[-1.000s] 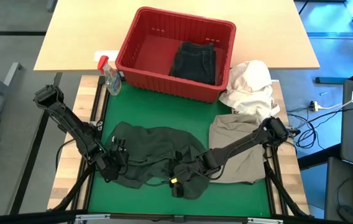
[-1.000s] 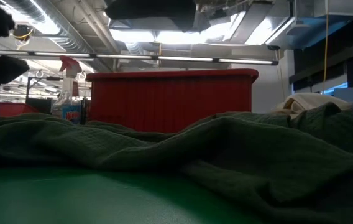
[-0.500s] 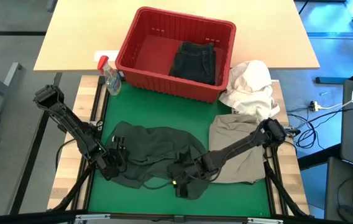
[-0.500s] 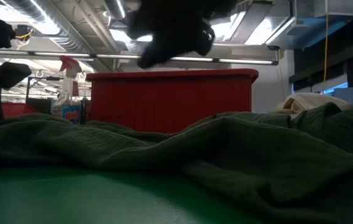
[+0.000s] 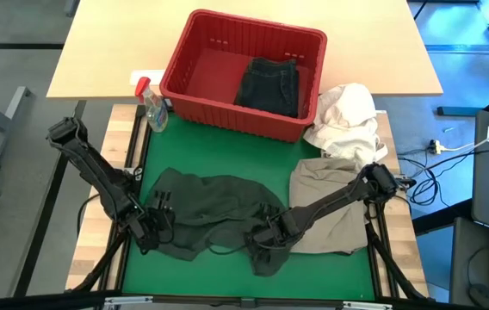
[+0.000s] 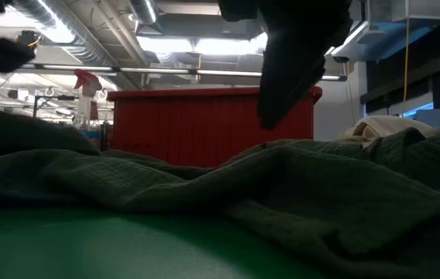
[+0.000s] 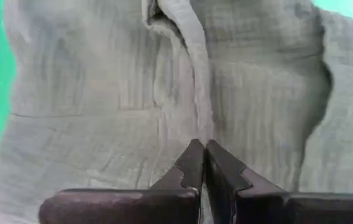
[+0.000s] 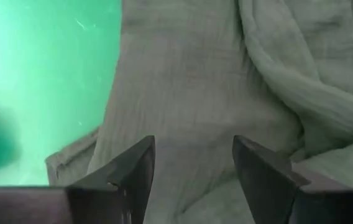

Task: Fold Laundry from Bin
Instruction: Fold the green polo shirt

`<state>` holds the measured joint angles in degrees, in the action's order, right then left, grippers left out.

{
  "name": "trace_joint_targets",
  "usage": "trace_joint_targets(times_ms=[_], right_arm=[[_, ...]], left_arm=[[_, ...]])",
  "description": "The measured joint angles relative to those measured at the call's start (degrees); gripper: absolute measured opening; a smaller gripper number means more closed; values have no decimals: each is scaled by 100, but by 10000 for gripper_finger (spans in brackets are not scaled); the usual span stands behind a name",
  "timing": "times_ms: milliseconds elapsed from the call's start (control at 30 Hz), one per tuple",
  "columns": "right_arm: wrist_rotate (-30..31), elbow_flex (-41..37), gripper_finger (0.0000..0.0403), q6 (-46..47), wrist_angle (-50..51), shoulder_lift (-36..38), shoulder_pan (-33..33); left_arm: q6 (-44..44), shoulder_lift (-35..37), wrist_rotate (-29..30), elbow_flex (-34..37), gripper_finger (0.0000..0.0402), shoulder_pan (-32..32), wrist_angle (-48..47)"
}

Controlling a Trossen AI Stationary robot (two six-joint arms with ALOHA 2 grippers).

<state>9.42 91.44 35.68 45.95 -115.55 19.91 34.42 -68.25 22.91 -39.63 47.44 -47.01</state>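
Observation:
A dark grey-green garment (image 5: 214,207) lies crumpled on the green mat (image 5: 227,155). My left gripper (image 5: 152,226) is shut on its left part. My right gripper (image 5: 262,237) points down, open, over the garment's near right part (image 8: 189,93), one finger on either side of flat cloth; I see no touch. The red bin (image 5: 194,47) stands at the far side with a dark folded garment (image 5: 270,84) lying on its floor. A khaki garment (image 5: 331,207) lies flat on the mat's right side. My left gripper pinches a raised fold (image 7: 196,121) of the dark garment between its two fingertips (image 7: 192,158). The fingers come from above, slanting down, and lie along the ridge. How many layers the fold has I cannot tell. The garment's other parts rest on the mat.
A white cloth bundle (image 5: 348,116) lies right of the bin, partly on the khaki garment's far end. A small spray bottle (image 5: 151,108) stands at the bin's left near corner. Bare mat (image 5: 219,159) shows between the bin and the dark garment.
My left gripper has shut on the garment's fold and risen a little; in the low view the cloth at the left has humped up. My right gripper has tipped to point more steeply down and come lower over the garment, still open.

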Motion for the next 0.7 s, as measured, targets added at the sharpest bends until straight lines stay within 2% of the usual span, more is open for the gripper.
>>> trace_joint_targets(times_ms=[267, 500, 600, 700], right_arm=[[126, 15, 216, 348, 622, 17, -6], [58, 13, 216, 424, 948, 377, -270], [-147, 9, 231, 216, 969, 385, -565], [-233, -79, 266, 117, 801, 369, -843]], left_arm=[[132, 2, 9, -533, 3, 222, -899], [261, 4, 2, -569, 2, 407, -1062], [295, 4, 20, -569, 2, 407, -1052], [367, 4, 28, -569, 2, 407, -1047]])
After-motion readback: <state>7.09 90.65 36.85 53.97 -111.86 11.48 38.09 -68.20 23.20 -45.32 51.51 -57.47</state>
